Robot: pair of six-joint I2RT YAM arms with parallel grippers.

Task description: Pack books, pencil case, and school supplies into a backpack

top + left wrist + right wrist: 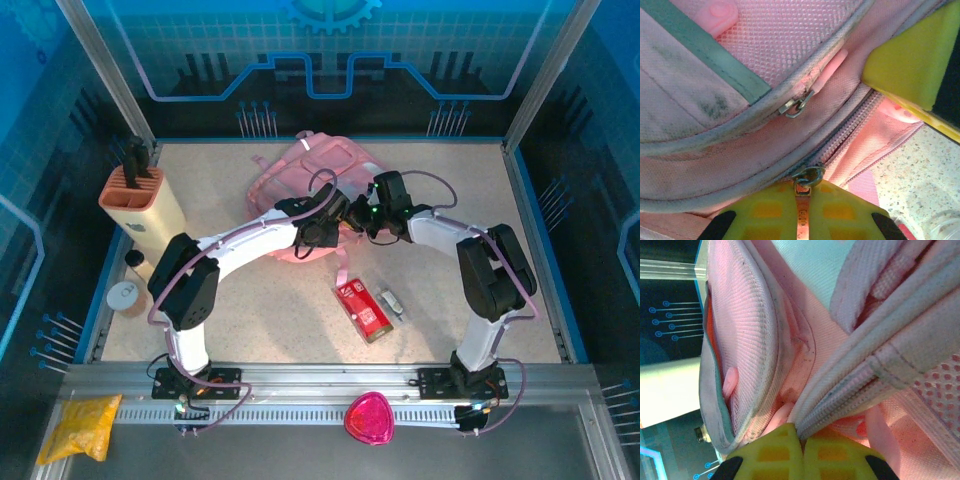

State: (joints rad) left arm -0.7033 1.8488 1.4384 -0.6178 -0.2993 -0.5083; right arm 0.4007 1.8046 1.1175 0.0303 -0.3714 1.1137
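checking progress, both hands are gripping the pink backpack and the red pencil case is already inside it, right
No: the red pencil case lies on the table, outside the pink backpack, as the top view shows. The rest holds.

We are in a robotics lab cell, not a home: a left arm (240, 246) and a right arm (490, 270) stand bolted to a slotted aluminium rail (330, 381) at the near edge of a speckled worktop (270, 312), fenced by aluminium posts (105, 65) and blue panels (450, 40) (printed with circuit traces and a gear).
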